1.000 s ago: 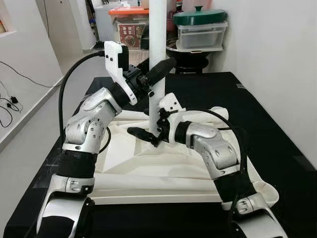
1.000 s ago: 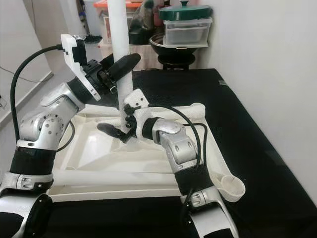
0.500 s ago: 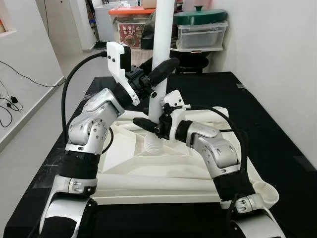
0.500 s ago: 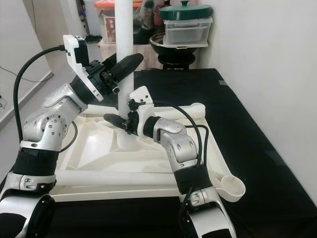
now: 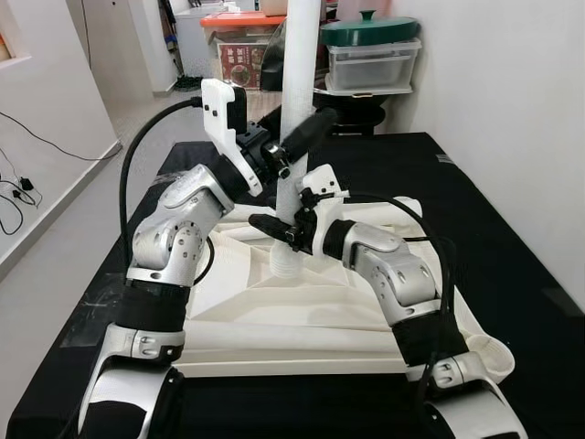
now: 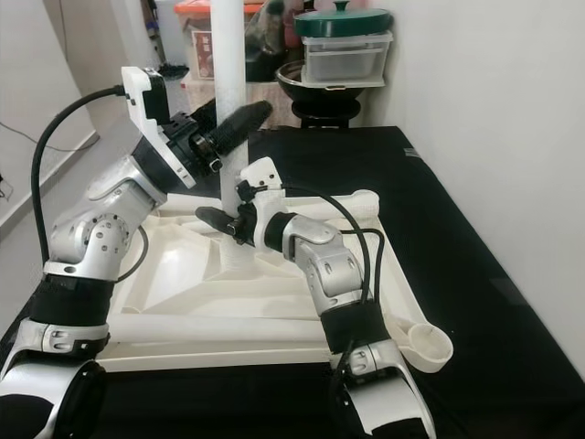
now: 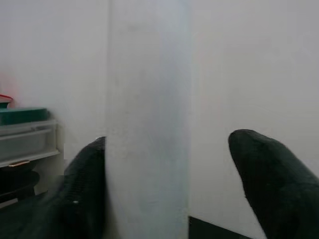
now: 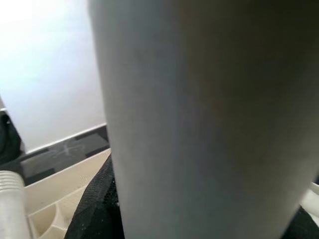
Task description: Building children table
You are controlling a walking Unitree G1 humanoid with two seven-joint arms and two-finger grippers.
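Legs counted: one white leg point(image 5: 298, 101) upright, its ribbed end at the middle of the upturned tabletop point(image 5: 274, 306); two more lie on that cream, ribbed top, which rests on my black table point(image 5: 512, 229). My left gripper point(image 5: 294, 144) straddles the leg high up, fingers parted. My right gripper point(image 5: 279, 227) clasps the leg low down, fingers closed.

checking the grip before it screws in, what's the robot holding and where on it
The upright white table leg: the right gripper clasps it low, just above the threaded end; the left gripper brackets it higher up, one finger apart.
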